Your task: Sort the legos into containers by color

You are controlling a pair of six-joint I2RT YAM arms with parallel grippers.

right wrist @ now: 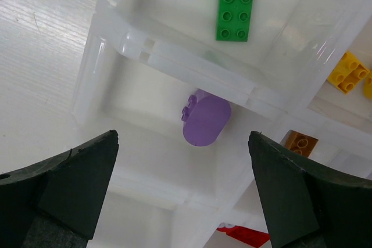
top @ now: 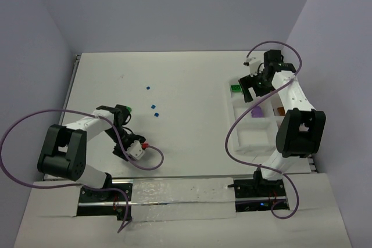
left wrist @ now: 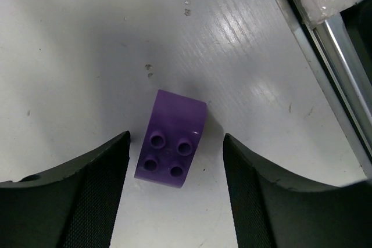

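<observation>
A purple four-stud lego (left wrist: 171, 139) lies on the table between my left gripper's (left wrist: 176, 136) fingers, which stand open on either side without touching it. In the top view that gripper (top: 132, 150) hangs near the table's front left and hides the lego. My right gripper (right wrist: 183, 137) is open wide above the white containers (right wrist: 174, 65). A rounded purple lego (right wrist: 206, 119) lies loose in one compartment, and a green lego (right wrist: 235, 4) fills the one beyond. From above, the right gripper (top: 256, 85) hovers over the tray's (top: 247, 137) far end.
A green lego (top: 124, 109) sits beside the left arm, and three tiny blue ones (top: 153, 107) lie mid-table. Other compartments hold yellow (right wrist: 349, 72), orange (right wrist: 299, 142) and red (right wrist: 247, 234) legos. A metal rail (left wrist: 331, 56) runs along the near edge.
</observation>
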